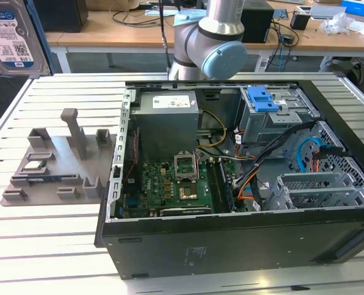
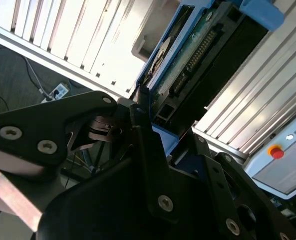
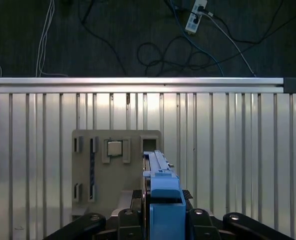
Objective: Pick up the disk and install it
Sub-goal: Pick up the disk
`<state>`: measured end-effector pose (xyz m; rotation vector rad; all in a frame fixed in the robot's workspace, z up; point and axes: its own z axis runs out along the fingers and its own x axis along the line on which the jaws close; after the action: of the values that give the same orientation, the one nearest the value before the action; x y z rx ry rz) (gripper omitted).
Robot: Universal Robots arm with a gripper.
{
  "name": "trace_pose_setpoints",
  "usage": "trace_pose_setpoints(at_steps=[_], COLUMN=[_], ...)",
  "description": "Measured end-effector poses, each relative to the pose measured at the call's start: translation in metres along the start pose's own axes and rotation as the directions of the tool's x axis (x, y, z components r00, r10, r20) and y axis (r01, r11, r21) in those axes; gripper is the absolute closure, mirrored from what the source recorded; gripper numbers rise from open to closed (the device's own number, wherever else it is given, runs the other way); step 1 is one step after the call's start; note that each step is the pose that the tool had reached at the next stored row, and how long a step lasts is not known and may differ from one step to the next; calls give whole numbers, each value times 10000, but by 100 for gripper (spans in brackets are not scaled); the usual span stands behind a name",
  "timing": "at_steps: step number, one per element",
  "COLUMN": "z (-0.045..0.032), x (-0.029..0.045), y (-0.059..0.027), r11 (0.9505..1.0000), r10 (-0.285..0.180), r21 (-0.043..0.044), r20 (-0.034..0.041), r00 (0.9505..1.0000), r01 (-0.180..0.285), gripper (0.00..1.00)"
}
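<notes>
- Disk (image 1: 10, 37), exterior view: it hangs high at the exterior view's far left, close to the camera, with its white-and-blue label facing out. The picture's edge cuts off its top and left part.
- Same view: the arm (image 1: 209, 37) rises behind an open computer case (image 1: 231, 184), and its upper part is cut off. A blue latch plate (image 1: 261, 98) sits on the grey drive cage (image 1: 274, 120). A grey fixture plate (image 1: 53, 166) lies on the slatted table (image 1: 46, 246), at the exterior view's left of the case.
- Second wrist view: the disk (image 2: 197, 45) is seen edge-on, its green circuit board showing inside the blue carrier. The gripper (image 2: 143, 112) is clenched on its near end. The dark fingers (image 2: 148, 145) and linkages hide where the pads actually meet the metal.
- First wrist view: the disk (image 3: 162, 195) stands on edge between 2 black fingers (image 3: 133, 220) of the gripper (image 3: 163, 220), which grasps it. It is held in the air over the table (image 3: 237, 150) and hides part of the fixture plate (image 3: 115, 165). Past the table's rim lies a dark floor with cables (image 3: 152, 50) and a power strip (image 3: 193, 20).
</notes>
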<state>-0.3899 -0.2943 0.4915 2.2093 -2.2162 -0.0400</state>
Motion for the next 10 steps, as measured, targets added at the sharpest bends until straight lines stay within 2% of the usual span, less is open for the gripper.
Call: trace_pose_setpoints(at_steps=[3,6,10], z=[-75,-187,-279], x=[-1,-2,-3], y=[2,5,7], r11=[10000,10000,10000], r10=[0,0,0], r21=[-1,-1,0], r20=[-1,-2,-1], r00=[10000,10000,10000], r01=[0,0,0], gripper=[63,63,63])
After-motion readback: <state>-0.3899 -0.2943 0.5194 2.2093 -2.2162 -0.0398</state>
